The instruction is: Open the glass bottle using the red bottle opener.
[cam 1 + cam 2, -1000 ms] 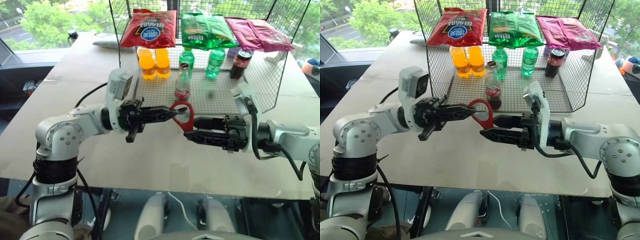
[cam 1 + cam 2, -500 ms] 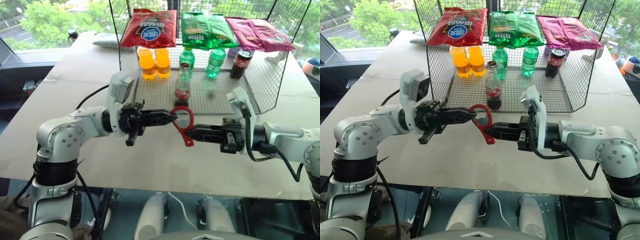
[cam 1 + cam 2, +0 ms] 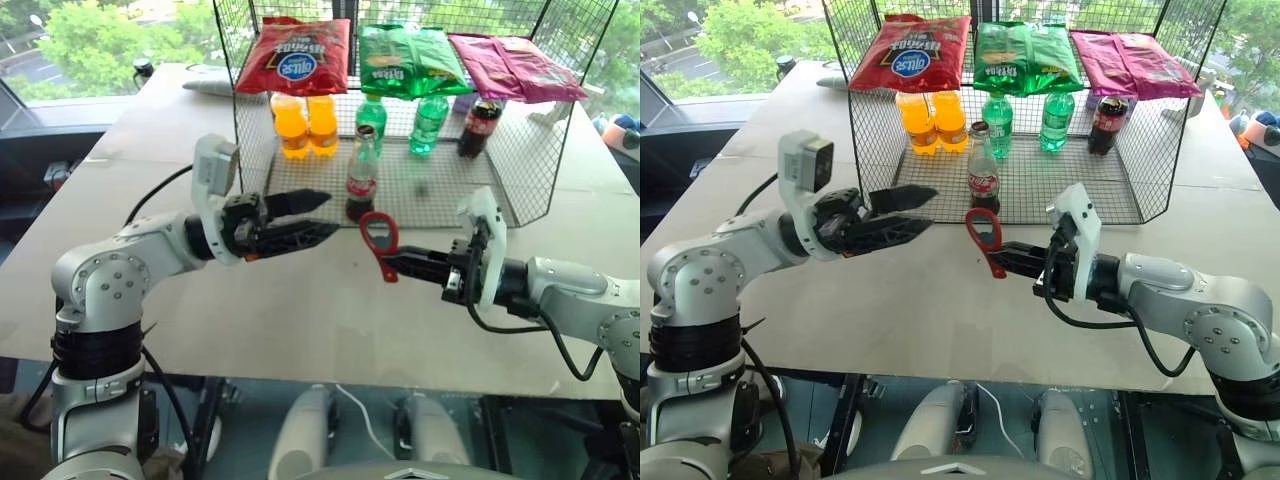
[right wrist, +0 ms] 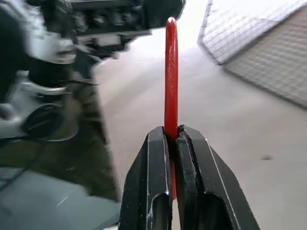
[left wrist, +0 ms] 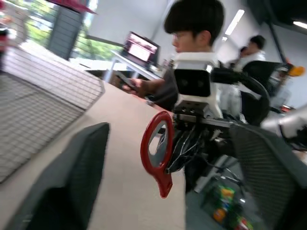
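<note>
The opener [image 3: 380, 240], flat and bright red with an oval ring head, is clamped by its handle in the right gripper [image 3: 405, 262], above the desk [image 3: 300, 320] in front of the wire basket. Its handle tip sticks out below the fingers. The bottle [image 3: 361, 178] is stood at the open front of the wire basket [image 3: 520, 185]. The left gripper [image 3: 310, 218] is held level with fingers spread, pointing toward the opener.

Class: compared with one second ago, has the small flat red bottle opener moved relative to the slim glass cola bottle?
Yes. The red bottle opener has dropped lower and rightward from the glass cola bottle.
</note>
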